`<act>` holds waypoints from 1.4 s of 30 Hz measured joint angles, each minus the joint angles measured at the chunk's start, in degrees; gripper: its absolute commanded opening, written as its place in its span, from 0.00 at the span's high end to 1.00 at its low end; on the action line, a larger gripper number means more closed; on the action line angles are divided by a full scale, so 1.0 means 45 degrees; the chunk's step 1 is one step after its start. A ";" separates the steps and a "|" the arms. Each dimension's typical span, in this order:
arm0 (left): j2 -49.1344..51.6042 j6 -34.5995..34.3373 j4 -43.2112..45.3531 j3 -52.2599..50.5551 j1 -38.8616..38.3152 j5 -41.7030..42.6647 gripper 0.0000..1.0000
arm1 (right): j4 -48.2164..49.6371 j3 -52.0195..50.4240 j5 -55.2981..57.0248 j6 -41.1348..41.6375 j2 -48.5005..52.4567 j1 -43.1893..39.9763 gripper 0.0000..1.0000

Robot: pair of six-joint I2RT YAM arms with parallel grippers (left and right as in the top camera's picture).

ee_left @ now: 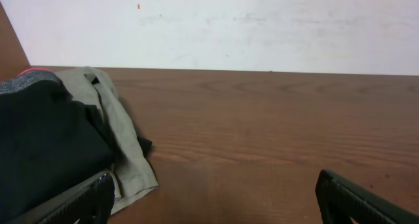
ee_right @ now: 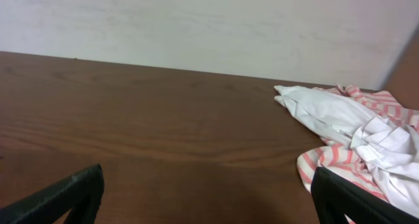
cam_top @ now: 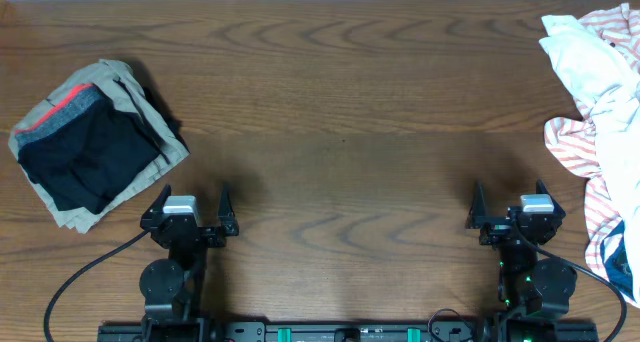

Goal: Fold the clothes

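The clothes, a crumpled white garment, lie at the table's far right, partly on top of a red-and-white striped shirt. The right wrist view shows the white garment ahead and to the right, with the striped shirt beside the right fingertip. My right gripper stands open near the front edge, left of that heap, with nothing between its fingers. My left gripper is open too and holds nothing; in the left wrist view its gap shows only bare wood.
A folded pile of black, red-banded and khaki garments sits at the left, just beyond the left gripper; its khaki edge lies by the left fingertip. A pale wall rises behind the table's far edge.
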 measured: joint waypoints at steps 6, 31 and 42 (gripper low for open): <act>0.0000 -0.0015 0.0000 0.0000 0.0000 0.0000 0.02 | -0.0097 0.0015 0.0325 0.0141 0.0000 0.0000 0.01; 0.8680 -0.1341 -0.6703 0.8976 -0.0010 0.0044 0.02 | -0.6897 1.0074 0.0316 0.1122 1.0297 0.0000 0.01; 0.9058 -0.1345 -0.6737 0.9374 -0.0010 0.0121 0.02 | -0.5401 1.0297 0.4906 0.2127 1.2497 -0.3993 0.01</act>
